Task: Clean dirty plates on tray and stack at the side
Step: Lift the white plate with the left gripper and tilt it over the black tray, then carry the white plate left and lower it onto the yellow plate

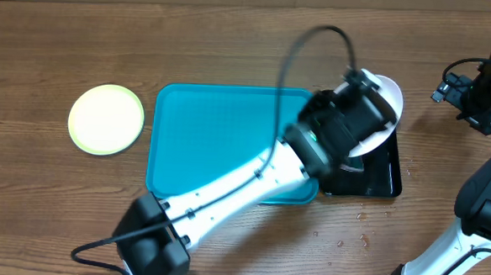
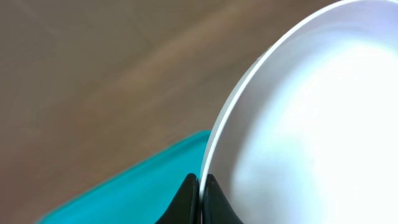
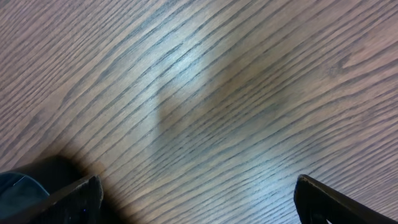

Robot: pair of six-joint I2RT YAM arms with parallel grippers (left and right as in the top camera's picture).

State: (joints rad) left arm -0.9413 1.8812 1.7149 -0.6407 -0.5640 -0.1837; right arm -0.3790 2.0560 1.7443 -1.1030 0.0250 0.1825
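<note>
No readable text, label, brand, number or sign in any view.

The turquoise tray (image 1: 212, 136), rectangular with rounded corners and a low rim, lies flat mid-bench, its long sides running left to right. A yellow-green plate (image 1: 106, 118) lies flat on the bench just beside the tray's left end, toward the left edge. A white plate (image 1: 388, 99) is held tilted off the tray's far right corner, its rim pinched between the left fingers (image 2: 186, 202).
</note>
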